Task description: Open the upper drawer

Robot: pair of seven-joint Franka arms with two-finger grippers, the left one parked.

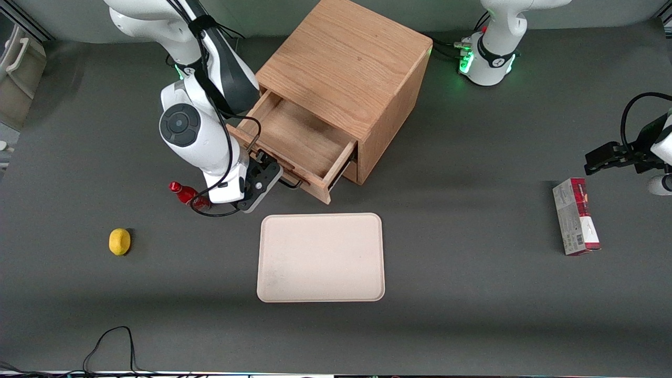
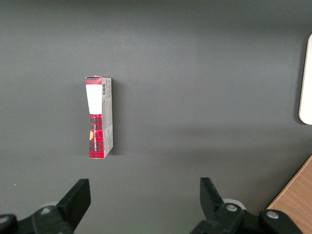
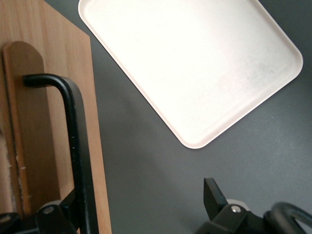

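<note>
The oak cabinet (image 1: 346, 68) stands at the middle of the table. Its upper drawer (image 1: 299, 139) is pulled well out and shows a bare wooden inside. The thin black bar handle (image 1: 291, 184) runs along the light wood drawer front (image 3: 48, 97). My gripper (image 1: 265, 170) is in front of that drawer front, at the handle, and it is open. In the right wrist view the gripper (image 3: 141, 192) has its fingers wide apart. The handle (image 3: 78, 146) passes just inside one finger, and the gap between the fingers is otherwise over bare table.
A cream tray (image 1: 321, 257) lies nearer the front camera than the drawer. A small red bottle (image 1: 182, 193) stands close beside my wrist, and a lemon (image 1: 119, 241) lies toward the working arm's end. A red and grey box (image 1: 576, 216) lies toward the parked arm's end.
</note>
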